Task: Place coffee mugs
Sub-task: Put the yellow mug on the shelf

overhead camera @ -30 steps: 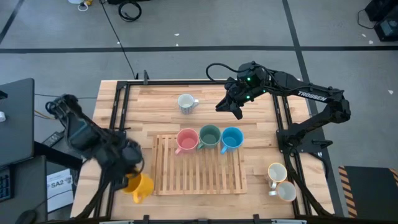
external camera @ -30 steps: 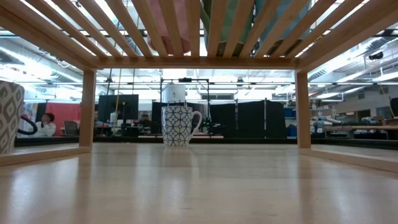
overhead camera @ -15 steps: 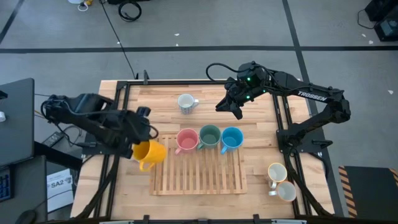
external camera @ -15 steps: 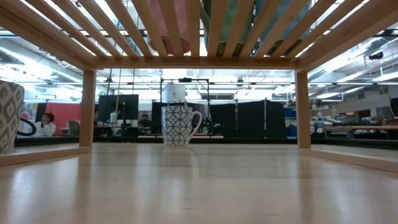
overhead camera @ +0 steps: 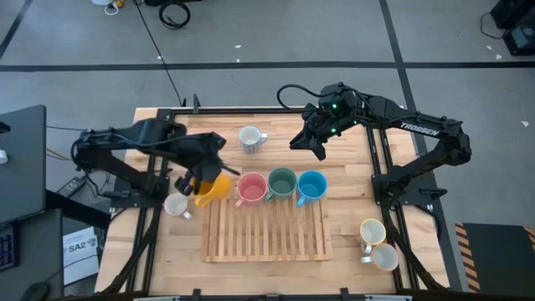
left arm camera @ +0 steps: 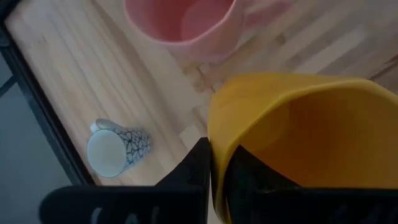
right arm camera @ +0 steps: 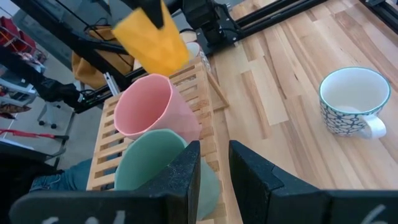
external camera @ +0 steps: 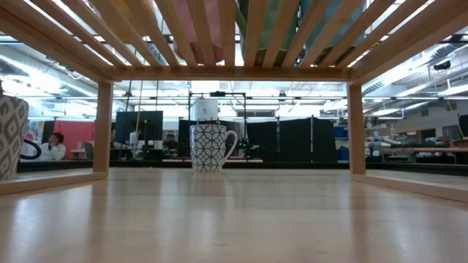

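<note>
Left arm is stretched out across the table's left side, and the left gripper (overhead camera: 201,177) has its fingers pinching the rim of the orange mug (overhead camera: 212,188), holding it tilted in the air just beside the pink mug (overhead camera: 249,189) at the corner of the slatted wooden rack (overhead camera: 267,238). Pink, green mug (overhead camera: 282,183) and blue mug (overhead camera: 310,186) sit in a row on the rack. Right gripper (overhead camera: 310,144) hangs over the table behind them, fingers only slightly apart, holding nothing
</note>
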`<state>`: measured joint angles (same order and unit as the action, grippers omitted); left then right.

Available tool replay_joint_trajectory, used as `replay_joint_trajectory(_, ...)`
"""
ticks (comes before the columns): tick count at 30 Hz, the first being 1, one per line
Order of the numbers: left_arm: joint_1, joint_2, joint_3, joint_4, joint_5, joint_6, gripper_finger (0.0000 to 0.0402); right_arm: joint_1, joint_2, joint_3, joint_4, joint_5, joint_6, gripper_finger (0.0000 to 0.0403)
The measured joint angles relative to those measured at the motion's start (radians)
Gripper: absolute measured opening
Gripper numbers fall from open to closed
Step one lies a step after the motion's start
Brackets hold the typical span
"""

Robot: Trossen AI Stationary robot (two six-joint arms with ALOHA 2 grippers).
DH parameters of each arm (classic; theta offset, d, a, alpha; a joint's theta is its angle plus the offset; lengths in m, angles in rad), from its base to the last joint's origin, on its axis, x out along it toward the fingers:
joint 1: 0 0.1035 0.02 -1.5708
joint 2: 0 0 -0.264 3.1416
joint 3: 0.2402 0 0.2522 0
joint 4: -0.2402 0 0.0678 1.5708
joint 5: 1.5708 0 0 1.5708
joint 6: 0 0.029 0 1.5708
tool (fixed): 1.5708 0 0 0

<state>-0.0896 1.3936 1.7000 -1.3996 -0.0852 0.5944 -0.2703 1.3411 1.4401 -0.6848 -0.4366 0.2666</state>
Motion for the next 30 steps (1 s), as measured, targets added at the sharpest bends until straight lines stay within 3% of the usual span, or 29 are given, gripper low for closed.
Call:
replay_joint_trajectory(5,0.033,0.049,0.000,-0.012,0.008,0.054,0.0033,0.000,0.000,0.000,0.002,0.001,0.000,0.0090)
replay_joint_trajectory(11,0.060,0.083,0.000,-0.012,0.097,0.052,0.0034,0.000,0.000,0.000,0.002,0.001,0.000,0.0090)
replay_joint_trajectory(30,0.067,0.142,0.002,0.001,0.110,0.046,0.0037,0.000,0.000,0.000,0.002,0.001,-0.001,0.0090)
